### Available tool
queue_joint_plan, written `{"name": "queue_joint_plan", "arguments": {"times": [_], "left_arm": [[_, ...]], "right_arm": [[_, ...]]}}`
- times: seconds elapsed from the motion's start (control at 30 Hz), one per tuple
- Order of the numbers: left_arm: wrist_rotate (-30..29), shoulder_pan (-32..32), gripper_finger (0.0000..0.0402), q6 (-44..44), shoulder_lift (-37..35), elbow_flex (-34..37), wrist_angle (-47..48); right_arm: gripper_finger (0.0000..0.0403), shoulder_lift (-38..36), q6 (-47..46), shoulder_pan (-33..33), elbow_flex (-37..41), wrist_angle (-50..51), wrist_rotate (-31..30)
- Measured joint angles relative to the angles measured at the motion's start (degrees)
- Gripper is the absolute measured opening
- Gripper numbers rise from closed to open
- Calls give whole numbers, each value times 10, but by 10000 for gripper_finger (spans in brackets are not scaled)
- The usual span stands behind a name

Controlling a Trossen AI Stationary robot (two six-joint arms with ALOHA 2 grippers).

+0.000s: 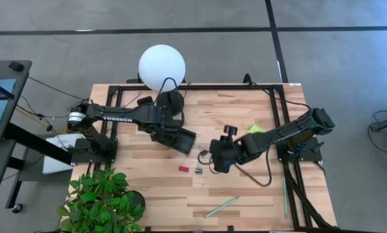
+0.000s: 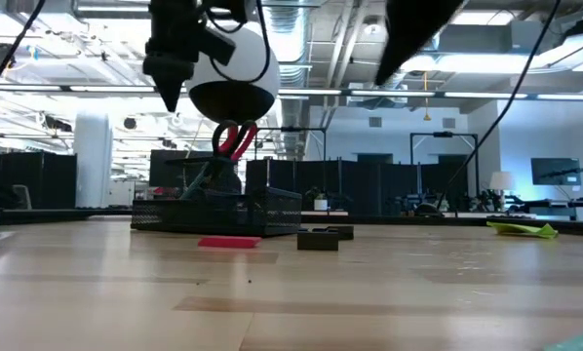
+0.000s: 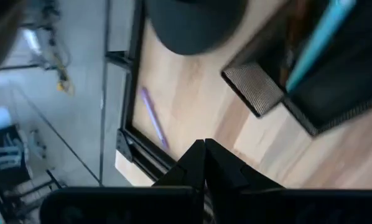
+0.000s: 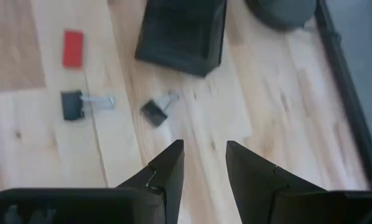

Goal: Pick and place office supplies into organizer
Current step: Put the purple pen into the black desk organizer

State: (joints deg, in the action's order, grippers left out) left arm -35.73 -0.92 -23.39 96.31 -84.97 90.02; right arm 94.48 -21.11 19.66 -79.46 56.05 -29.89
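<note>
The black organizer sits mid-table, and red scissor handles stick up out of it. A light-blue pen lies in it. My left gripper is shut, empty, and hovers above the organizer's far-left side near the lamp base. My right gripper is open and hovers just right of two black clips and the red block, all of which lie flat on the wood. The purple pen lies by the table's far-left frame. The lime sticky pad lies under my right arm.
The lamp's white globe stands at the far edge behind the organizer. A light-green pen lies near the near edge. A potted plant fills the near-left corner. A black metal frame rims the table, and cables trail beside the right arm's base.
</note>
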Motion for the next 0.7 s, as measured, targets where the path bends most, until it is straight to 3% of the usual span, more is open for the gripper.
{"name": "queue_joint_plan", "arguments": {"times": [0.17,0.33,0.5,0.7], "left_arm": [[-42,39,0,-83,-9,0,-2],[-104,99,0,-191,-76,23,-12],[-171,179,0,-279,-193,178,-165],[-180,182,0,-211,-347,354,-379]], "right_arm": [[114,0,-79,35,88,-59,-49],[114,0,-167,82,112,-43,-115],[114,0,-218,140,121,-39,-192],[114,-17,-272,174,122,-3,-222]]}}
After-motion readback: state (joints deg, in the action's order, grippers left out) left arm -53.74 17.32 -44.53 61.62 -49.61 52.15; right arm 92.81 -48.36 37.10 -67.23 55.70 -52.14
